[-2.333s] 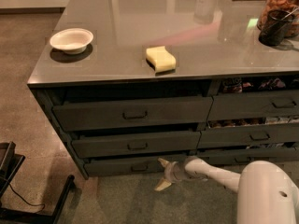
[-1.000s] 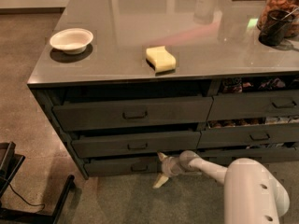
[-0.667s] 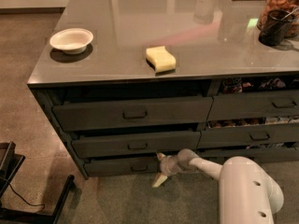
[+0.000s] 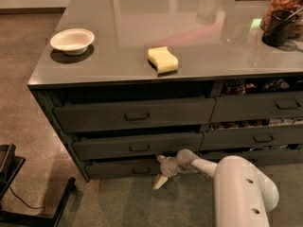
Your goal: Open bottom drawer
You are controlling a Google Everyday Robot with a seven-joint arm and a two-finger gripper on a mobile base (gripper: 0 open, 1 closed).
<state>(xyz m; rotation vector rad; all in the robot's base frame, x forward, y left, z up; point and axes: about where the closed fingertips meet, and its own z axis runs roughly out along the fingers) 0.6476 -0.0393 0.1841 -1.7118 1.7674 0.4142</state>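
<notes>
The bottom drawer (image 4: 113,168) is the thin dark one at the very bottom of the wide stack, right above the floor. It looks shut, or very nearly shut. Its front is long and runs from side to side. In the middle is a small dark handle (image 4: 141,170).

The gripper (image 4: 160,170) is low down, right in front of the drawer, close to its right end. Its two fingers (image 4: 159,182) are apart, one pointing up and one pointing down toward the floor. They hold nothing. The handle is just beside the gripper, a little to the left in the view, and at about the same height. It is not between the fingers yet. So I think the gripper must slide a bit to the left, close on the handle, and then pull the drawer straight out, away from the cabinet. The white arm (image 4: 236,193) reaches in from the lower right.

Above the bottom drawer is the middle drawer (image 4: 109,148), and above that the tall top drawer (image 4: 94,116). More drawers sit in the stack to the right.

On the worktop (image 4: 113,13) there is a white bowl (image 4: 72,40) near the left corner and a yellow sponge (image 4: 163,59) near the front edge. A jar (image 4: 284,4) stands far off on the right.
</notes>
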